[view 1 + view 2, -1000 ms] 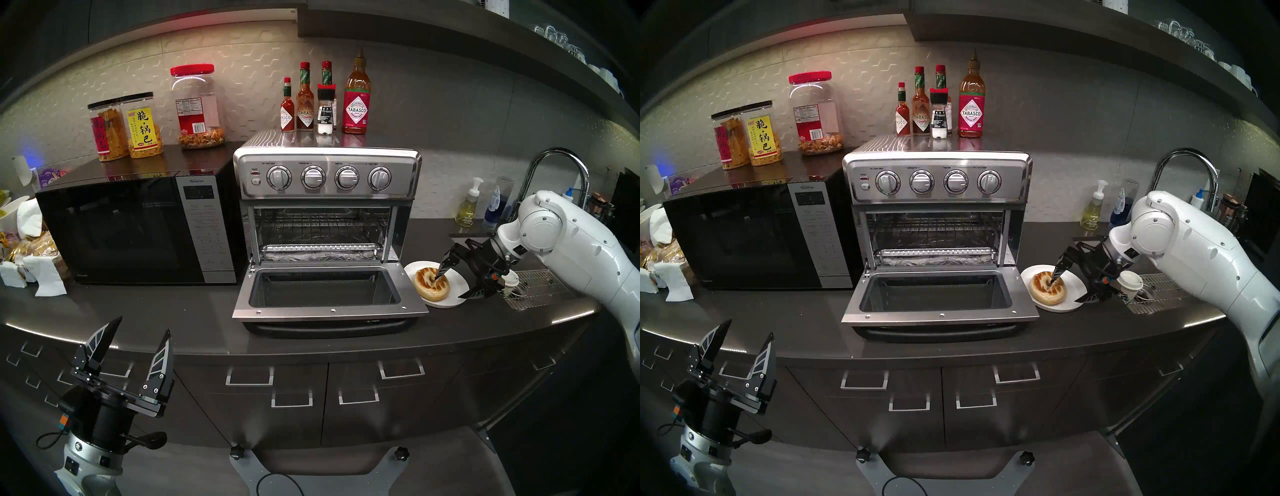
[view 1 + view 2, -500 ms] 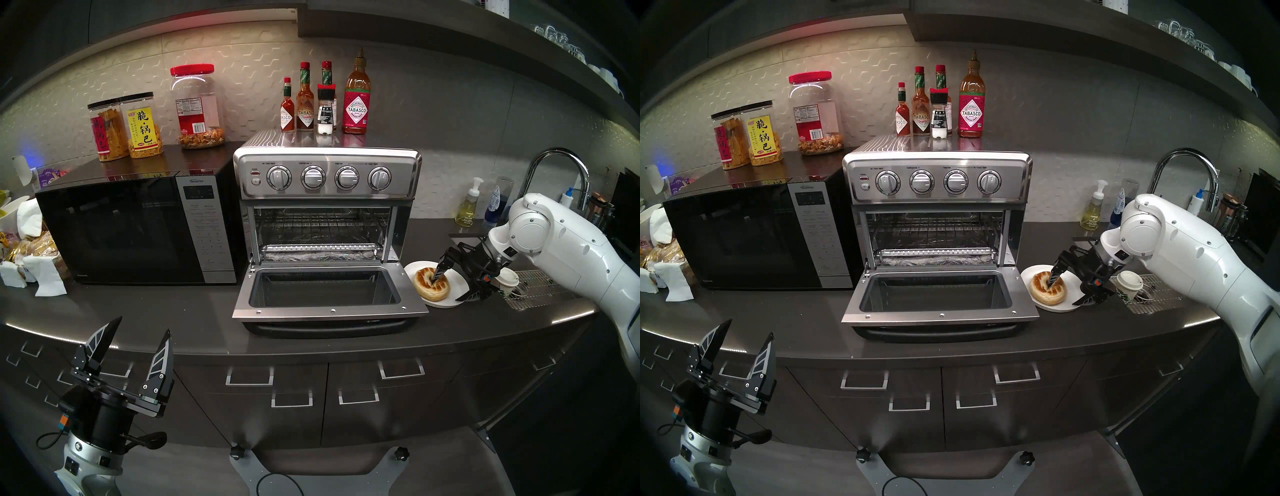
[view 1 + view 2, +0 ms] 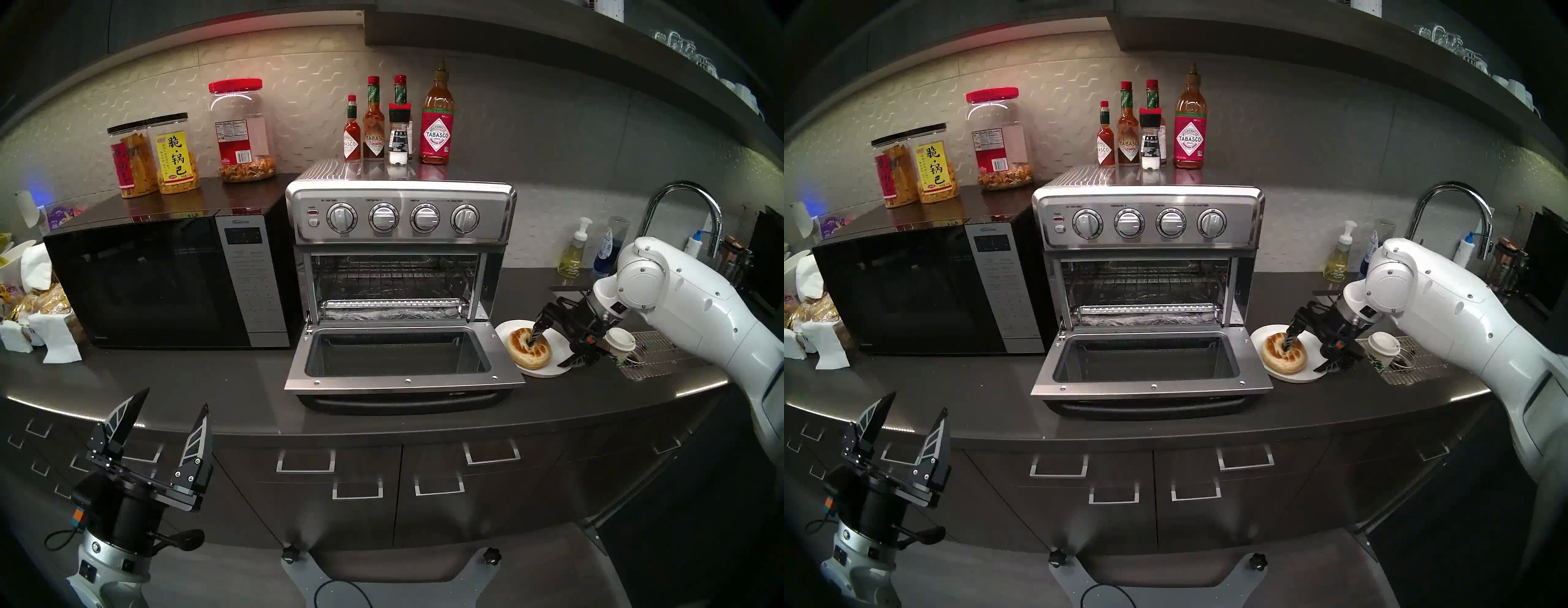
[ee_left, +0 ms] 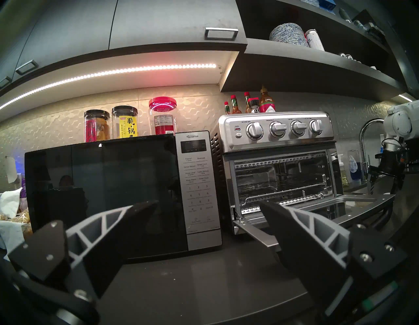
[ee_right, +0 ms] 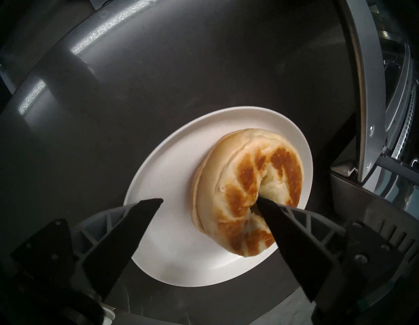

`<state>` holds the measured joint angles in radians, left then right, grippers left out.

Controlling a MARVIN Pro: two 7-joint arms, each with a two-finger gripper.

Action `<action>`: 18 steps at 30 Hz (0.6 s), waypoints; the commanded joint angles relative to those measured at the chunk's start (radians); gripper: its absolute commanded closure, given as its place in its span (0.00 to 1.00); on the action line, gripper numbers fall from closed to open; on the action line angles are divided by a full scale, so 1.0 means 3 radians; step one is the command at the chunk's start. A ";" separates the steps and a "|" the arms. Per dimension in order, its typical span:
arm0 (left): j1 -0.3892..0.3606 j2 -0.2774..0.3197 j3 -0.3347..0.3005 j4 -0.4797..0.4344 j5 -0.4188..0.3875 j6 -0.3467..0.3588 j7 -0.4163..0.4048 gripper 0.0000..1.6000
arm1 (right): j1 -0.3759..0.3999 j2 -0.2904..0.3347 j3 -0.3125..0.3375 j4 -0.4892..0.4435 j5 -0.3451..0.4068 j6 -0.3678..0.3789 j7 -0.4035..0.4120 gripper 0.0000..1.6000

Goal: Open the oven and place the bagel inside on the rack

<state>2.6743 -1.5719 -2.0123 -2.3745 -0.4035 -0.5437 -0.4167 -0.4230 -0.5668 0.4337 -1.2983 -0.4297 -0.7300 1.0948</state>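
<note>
My right gripper (image 3: 547, 350) is down over the white plate (image 3: 551, 370), fingers spread wide. One fingertip (image 5: 263, 204) is poked into the centre hole of the bagel (image 3: 529, 349); the other hangs over bare plate on the bagel's outer side, its tip clear of the crust in the right wrist view. So nothing is pinched: I am straddling one side of the ring, jaws apart.

The bagel lies flat on the plate, toasted patches up, toward the right end of the countertop (image 3: 212, 382), and the plate's left rim sits just beside the corner of the oven's dropped door (image 3: 403, 382).

The oven (image 3: 401, 216) stands mid-counter toward the back edge, door (image 3: 1153, 384) folded fully down and flat, bar handle at the front. Inside, the rack (image 3: 392, 304) sits in the cavity with its perforated front rail showing, bare.

Just right of my right wrist stands a paper cup (image 3: 620, 344) with a white lid, close to the gripper body; whether it touches I cannot tell. To the right of it lies a wire grate (image 3: 662, 356) by the faucet (image 3: 683, 199).

My left gripper (image 3: 169, 407) is off the counter's front-left edge, pointing forward, about level, fingers parted, holding nothing. Its wrist camera looks across at the black microwave (image 4: 108, 195) standing left of the oven.
</note>
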 commanded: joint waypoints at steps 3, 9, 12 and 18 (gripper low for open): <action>0.0007 -0.0003 -0.0006 -0.0072 -0.0002 0.0001 0.0002 0.00 | 0.0026 -0.0078 0.0016 0.0034 -0.0007 0.0029 0.0006 0.00; 0.0006 -0.0003 -0.0006 -0.0072 -0.0002 0.0002 0.0001 0.00 | 0.0022 -0.0107 0.0024 0.0045 -0.0012 0.0040 0.0017 0.00; 0.0006 -0.0003 -0.0006 -0.0072 -0.0002 0.0002 0.0001 0.00 | 0.0015 -0.0131 0.0024 0.0066 -0.0020 0.0045 0.0014 0.11; 0.0006 -0.0003 -0.0007 -0.0072 -0.0002 0.0002 0.0001 0.00 | 0.0000 -0.0143 0.0021 0.0075 -0.0042 0.0047 0.0003 0.18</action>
<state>2.6743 -1.5725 -2.0124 -2.3747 -0.4035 -0.5435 -0.4167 -0.4262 -0.6010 0.4354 -1.2700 -0.4411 -0.7132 1.1062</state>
